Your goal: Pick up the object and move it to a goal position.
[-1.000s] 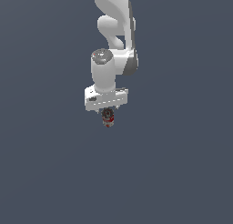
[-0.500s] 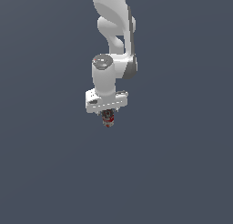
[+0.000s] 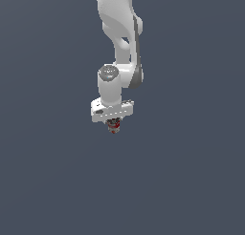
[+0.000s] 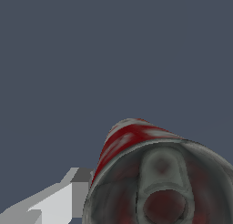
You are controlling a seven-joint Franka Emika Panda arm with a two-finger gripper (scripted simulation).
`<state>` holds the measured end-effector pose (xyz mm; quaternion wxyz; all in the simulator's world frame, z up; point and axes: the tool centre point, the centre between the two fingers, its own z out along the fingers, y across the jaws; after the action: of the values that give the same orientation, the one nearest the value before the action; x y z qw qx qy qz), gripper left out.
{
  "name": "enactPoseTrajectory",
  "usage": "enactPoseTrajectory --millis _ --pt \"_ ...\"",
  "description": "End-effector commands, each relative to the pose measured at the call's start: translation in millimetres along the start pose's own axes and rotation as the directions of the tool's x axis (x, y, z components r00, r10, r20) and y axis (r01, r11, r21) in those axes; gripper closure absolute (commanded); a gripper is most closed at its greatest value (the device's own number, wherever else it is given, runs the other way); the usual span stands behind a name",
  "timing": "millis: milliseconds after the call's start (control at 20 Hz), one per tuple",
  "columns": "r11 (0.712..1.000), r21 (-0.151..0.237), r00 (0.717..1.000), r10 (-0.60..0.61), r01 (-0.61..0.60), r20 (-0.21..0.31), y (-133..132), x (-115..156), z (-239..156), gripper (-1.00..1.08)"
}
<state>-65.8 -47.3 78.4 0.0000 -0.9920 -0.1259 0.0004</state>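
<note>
Arm [image 3: 117, 48]: glossy white robot arm, with grey shading along its joints.
Gripper [image 3: 113, 125]: white flat-bodied gripper; its one visible finger [image 4: 59, 202] is white and pale grey.
Can [image 4: 150, 173]: small cylindrical metal can, side banded in red with blurred white streaks, top dark silvery grey with dull reddish tints.
Background [image 3: 191, 172]: plain, even slate blue-grey, no pattern.

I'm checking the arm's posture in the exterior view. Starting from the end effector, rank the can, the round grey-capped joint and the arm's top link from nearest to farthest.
1. The can: right at the end effector, sticking out below it.
2. The round grey-capped joint: directly above.
3. The arm's top link: at the picture's upper edge, farthest.
</note>
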Motion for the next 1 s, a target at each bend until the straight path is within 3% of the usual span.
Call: enactPoseTrajectory --millis 0,600,950 --pt "1.0 0.0 1.0 -0.001 0.001 -0.001 0 0 1 1.08" --pt "1.0 -0.001 1.0 0.0 0.0 -0.001 2 0 -2 1.08" --pt "1.0 0.0 1.0 0.0 0.0 -0.001 13 4 -26 1.08"
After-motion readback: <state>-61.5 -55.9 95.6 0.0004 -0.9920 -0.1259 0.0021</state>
